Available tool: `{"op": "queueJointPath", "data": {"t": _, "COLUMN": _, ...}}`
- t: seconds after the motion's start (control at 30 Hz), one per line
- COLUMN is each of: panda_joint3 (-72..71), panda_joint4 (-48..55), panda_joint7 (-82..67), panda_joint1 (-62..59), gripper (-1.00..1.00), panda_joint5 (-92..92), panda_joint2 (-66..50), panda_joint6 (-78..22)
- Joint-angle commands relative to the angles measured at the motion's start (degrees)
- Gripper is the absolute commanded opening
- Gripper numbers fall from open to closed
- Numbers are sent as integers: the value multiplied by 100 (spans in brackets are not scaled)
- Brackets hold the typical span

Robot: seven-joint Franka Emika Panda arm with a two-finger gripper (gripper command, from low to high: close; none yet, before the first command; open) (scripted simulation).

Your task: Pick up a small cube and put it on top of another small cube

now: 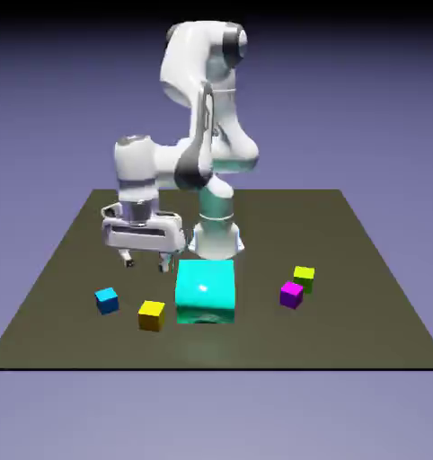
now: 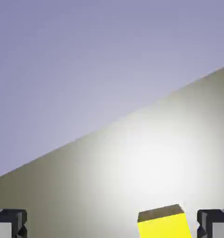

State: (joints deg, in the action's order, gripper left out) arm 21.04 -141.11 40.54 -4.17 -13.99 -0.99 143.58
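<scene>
Blue-violet backdrop (image 1: 40, 108) surrounds a dark worktop (image 1: 283, 349), where a white robot arm (image 1: 137, 171) holds its empty hand (image 1: 145, 264) above the surface, two fingers spread wide with nothing between them. The small blue cube (image 1: 107, 301), the piece to be picked up or stacked upon, rests on the worktop toward the corner at the exterior view's lower left, well apart from the big cyan block (image 1: 206, 292).

From the hand, the blue cube lies farther out from the robot's base, toward the near edge, and off to the exterior view's left. The coming move appears to turn on that offset: the hand likely needs to travel outward and to that side before lowering.

A small yellow cube (image 1: 152, 316) sits between the blue cube and the cyan block, closer to the near edge than the blue one. It is the only cube in the hand view, low and right of middle, its lower part cut off by the frame; a descent lined up on it would probably miss the blue cube.

Across the worktop, toward the exterior view's right, a purple cube (image 1: 292, 295) sits just beside a lime cube (image 1: 304, 279). No stack stands.
</scene>
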Motion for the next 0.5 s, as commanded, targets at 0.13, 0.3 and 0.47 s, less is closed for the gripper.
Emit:
{"op": "queueJointPath", "data": {"t": 0.13, "panda_joint3": 649, "panda_joint4": 614, "panda_joint7": -59, "panda_joint1": -131, "gripper": 0, "panda_joint5": -432, "panda_joint2": -1039, "panda_joint6": -939}}
{"op": "queueJointPath", "data": {"t": 0.3, "panda_joint3": 1299, "panda_joint4": 1228, "panda_joint7": -119, "panda_joint1": -277, "gripper": 0, "panda_joint5": -864, "panda_joint2": -2077, "panda_joint6": -1878}}
{"op": "queueJointPath", "data": {"t": 0.47, "panda_joint3": 1692, "panda_joint4": 1600, "panda_joint7": -154, "panda_joint1": -365, "gripper": 0, "panda_joint5": -1125, "panda_joint2": -2706, "panda_joint6": -2446}}
